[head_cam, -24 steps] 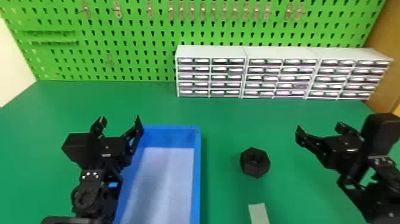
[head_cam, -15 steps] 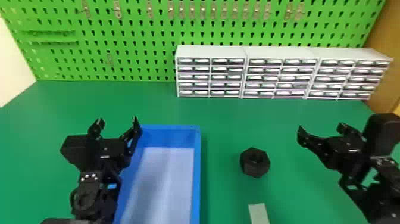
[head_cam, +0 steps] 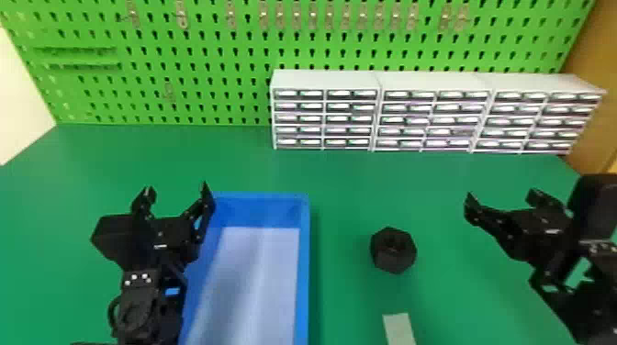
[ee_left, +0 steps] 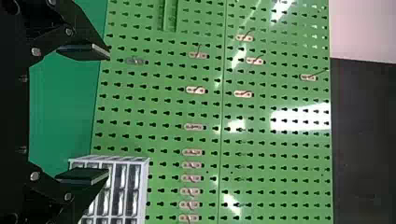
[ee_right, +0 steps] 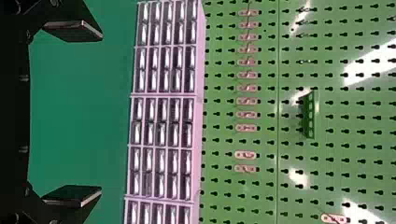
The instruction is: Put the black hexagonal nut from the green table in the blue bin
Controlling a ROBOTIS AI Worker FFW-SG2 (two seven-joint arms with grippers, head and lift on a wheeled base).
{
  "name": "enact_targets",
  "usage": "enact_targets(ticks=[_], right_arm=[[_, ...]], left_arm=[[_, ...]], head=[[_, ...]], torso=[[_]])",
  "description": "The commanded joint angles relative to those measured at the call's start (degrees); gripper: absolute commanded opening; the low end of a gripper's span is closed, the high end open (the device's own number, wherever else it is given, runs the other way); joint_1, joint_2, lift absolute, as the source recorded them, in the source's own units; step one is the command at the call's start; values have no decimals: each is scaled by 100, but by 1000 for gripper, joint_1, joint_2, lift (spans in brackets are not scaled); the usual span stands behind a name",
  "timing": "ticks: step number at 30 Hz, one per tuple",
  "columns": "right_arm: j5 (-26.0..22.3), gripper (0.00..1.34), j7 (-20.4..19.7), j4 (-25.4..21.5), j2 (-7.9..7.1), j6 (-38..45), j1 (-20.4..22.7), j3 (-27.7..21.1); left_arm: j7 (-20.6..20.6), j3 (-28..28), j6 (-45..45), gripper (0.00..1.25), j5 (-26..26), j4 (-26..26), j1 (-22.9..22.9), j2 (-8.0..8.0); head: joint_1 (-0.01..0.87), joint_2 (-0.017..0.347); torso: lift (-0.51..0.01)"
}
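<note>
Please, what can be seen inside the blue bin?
Inside the blue bin I see its pale floor, no object on the visible part. The left arm covers some of its left side, and the near end is cut off; there I cannot tell.

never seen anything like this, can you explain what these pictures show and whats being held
This is a robot with two black arms. The large picture looks forward and down from its head; the other two come from cameras on its left and right wrists, turned sideways.

On the green table are a black hexagonal nut, a blue rectangular bin to its left, and a pale flat strip nearer the robot. White drawer cabinets stand behind, before a green pegboard.

The left gripper is by the bin's left side, the right gripper right of the nut. Both have their fingers apart, holding nothing.
</note>
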Motion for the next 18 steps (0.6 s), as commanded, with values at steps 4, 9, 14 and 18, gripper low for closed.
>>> enact_targets(ticks=[4,9,14,18], right_arm=[[-148,1195,44,-173,-219,529,-122,66],[-307,1195,264,-235,-474,1100,-324,198],[-403,1192,422,-279,-589,1505,-456,294],[-368,1192,668,-323,-580,1918,-606,286]], left_arm=[[10,-13,-4,879,-6,8,7,0],[10,-4,-4,879,-15,8,7,0],[19,22,-4,879,-23,8,-2,0],[19,22,-4,879,-32,8,-2,0]], head=[[657,57],[657,57],[657,57],[657,57]], torso=[[-95],[-95],[-95],[-95]])
